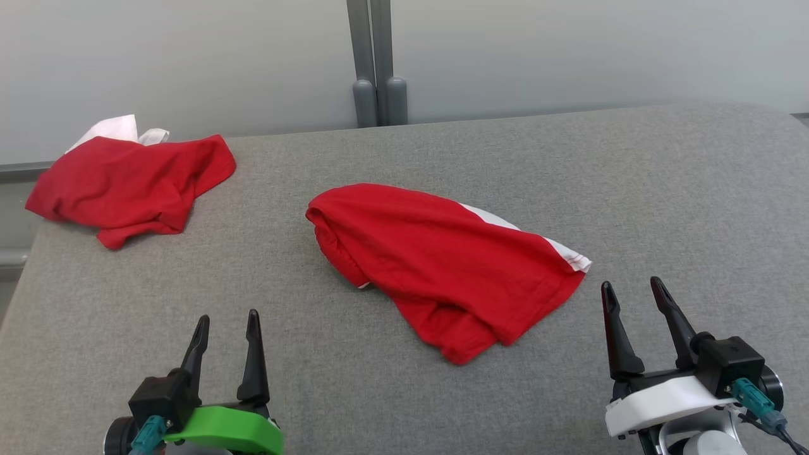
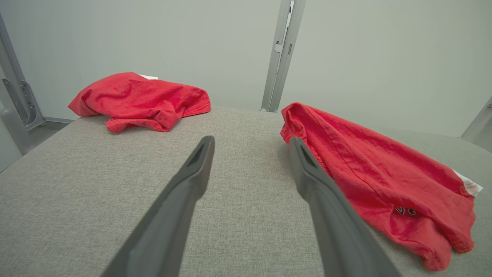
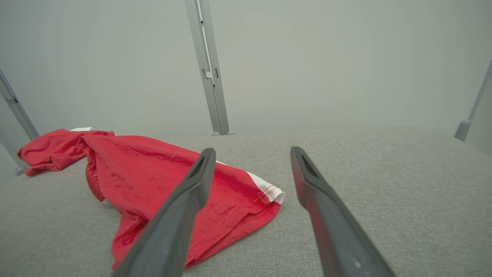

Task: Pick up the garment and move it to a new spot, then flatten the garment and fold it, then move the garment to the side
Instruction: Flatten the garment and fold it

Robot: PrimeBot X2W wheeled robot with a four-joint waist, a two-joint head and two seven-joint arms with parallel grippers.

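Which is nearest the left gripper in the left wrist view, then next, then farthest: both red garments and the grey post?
1. White-striped red garment, just right of the left gripper.
2. Crumpled red garment, back left.
3. Grey post, at the very back.

**Bare right side, two red heaps on the left and centre**

The grey worktop (image 1: 682, 189) lies bare from 1 to 4 o'clock. The white-striped red garment (image 1: 442, 265) blocks the centre. A second red garment (image 1: 133, 186) sits at 10 o'clock, with a bare lane between them. Twin grey posts (image 1: 378, 63) stand at 12 o'clock, behind the far edge.
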